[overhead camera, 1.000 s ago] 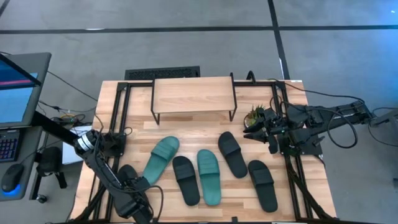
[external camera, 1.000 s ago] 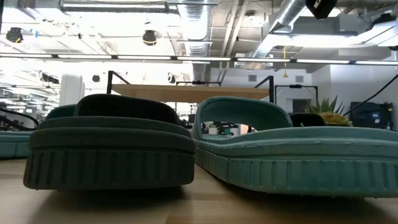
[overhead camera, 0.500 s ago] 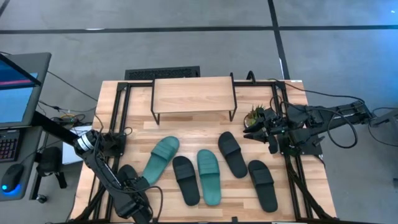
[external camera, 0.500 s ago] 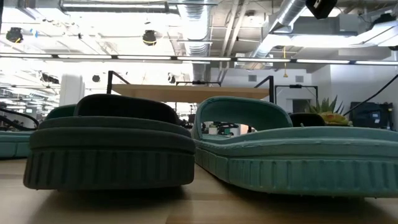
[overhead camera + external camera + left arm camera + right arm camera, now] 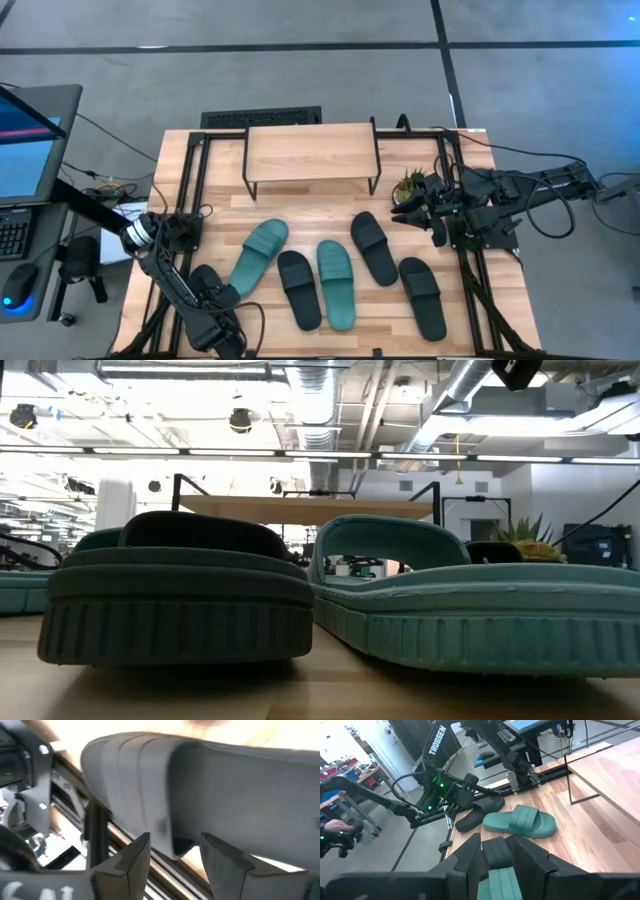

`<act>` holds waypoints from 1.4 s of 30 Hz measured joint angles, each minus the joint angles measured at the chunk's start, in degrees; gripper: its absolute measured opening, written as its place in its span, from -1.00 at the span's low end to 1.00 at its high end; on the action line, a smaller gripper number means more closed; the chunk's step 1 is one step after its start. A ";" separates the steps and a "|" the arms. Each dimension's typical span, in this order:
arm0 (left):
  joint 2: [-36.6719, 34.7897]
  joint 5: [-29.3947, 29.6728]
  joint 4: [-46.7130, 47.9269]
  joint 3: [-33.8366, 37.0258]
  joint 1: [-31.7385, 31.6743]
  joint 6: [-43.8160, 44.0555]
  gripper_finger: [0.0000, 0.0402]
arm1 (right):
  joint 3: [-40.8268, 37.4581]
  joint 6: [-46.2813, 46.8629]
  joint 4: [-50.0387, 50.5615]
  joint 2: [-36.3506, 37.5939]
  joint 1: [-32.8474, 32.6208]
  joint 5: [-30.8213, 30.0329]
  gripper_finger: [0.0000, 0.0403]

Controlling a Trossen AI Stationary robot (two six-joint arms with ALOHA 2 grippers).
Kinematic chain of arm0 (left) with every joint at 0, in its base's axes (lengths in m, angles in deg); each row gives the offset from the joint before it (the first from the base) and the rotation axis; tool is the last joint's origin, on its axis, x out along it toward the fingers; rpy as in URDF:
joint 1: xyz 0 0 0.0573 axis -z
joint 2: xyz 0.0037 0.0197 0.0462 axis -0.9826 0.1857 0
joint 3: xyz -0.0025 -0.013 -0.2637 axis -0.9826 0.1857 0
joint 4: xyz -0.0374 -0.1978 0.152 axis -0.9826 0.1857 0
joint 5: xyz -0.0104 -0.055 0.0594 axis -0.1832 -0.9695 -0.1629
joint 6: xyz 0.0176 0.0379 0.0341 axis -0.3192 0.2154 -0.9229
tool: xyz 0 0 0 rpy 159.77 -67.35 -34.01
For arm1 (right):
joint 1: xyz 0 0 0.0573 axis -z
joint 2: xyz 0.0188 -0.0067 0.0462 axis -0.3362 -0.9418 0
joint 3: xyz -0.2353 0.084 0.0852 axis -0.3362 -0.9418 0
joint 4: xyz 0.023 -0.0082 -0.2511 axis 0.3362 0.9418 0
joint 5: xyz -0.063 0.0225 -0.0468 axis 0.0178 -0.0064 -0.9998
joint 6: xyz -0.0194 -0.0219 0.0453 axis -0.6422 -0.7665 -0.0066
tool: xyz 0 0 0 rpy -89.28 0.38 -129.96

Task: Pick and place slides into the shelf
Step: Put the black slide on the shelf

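Observation:
Six slides lie sole-down on the wooden table in front of the shelf: two teal, three black, and a fourth black slide at the near left corner. My left gripper is low beside that corner slide. In the left wrist view it is open, with the slide's wide strap right ahead and the strap's edge between the fingers. My right gripper waits open at the table's right side. My left gripper has a finger on each side of the black slide's strap edge, coming in low and steeply. I cannot tell whether either finger touches it. The slide lies flat on the table.
A small potted plant stands by the right gripper, near the shelf's right legs. Black frame rails run along the table's left and right edges. A monitor stands off the table to the left. Bare wood lies under the shelf.
My left arm has crept slightly away from the table's left edge beside the corner black slide. The slides and the right arm stand as before.

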 joint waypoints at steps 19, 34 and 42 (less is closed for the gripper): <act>0.00 1.09 0.99 1.78 0.18 -0.24 -0.19 | 0.00 -0.31 0.01 -0.01 1.08 0.02 -0.52; -0.02 2.76 0.33 2.28 0.18 -0.15 -0.19 | 0.00 -0.93 0.02 -0.01 1.08 0.02 -0.52; 0.00 1.39 0.16 3.92 0.13 0.00 -0.19 | 0.00 -0.55 0.02 -0.01 1.08 0.02 -0.52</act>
